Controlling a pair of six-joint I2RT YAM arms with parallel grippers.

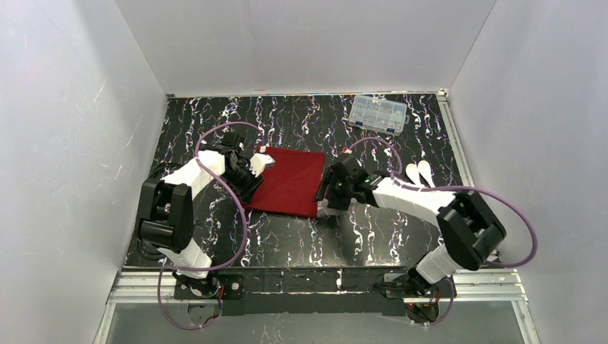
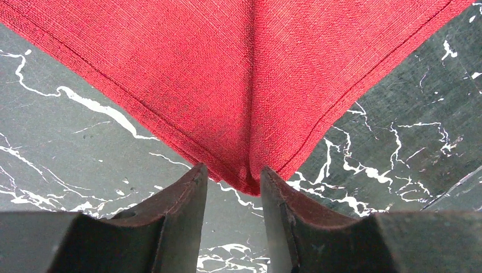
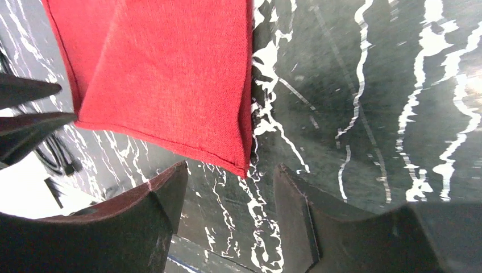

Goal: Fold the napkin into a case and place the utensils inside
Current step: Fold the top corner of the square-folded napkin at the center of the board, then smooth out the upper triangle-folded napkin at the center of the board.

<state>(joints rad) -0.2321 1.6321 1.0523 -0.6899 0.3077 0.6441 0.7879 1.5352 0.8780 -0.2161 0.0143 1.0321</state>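
From above, the napkin [image 1: 290,183] lies spread on the dark marbled bench [image 1: 301,244], about midway between the two arms. The left gripper [image 1: 262,163] sits at the cloth's near left corner, and the right gripper [image 1: 324,195] is at its near right corner. The utensils [image 1: 419,172] lie side by side on the bench to the right of the cloth, well apart from it and just beyond the right arm. A clear compartment box [image 1: 378,115] stands near the back edge of the bench.

In the left wrist view, a corner of the napkin [image 2: 244,74] points straight at the left gripper [image 2: 233,190], with a raised crease running down the cloth to its tip. The fingers [image 2: 182,216] stand a narrow gap apart. The tip of the corner reaches in between them, close against the right-hand finger, and bare bench [image 2: 68,148] shows in the rest of the gap. Nothing is clamped.

In the right wrist view, the right gripper [image 3: 230,182] stands wide and holds nothing. A stitched corner of the napkin [image 3: 170,74] lies flat on the bench [image 3: 352,85] just ahead of the gap between the fingertips, and touches neither finger.
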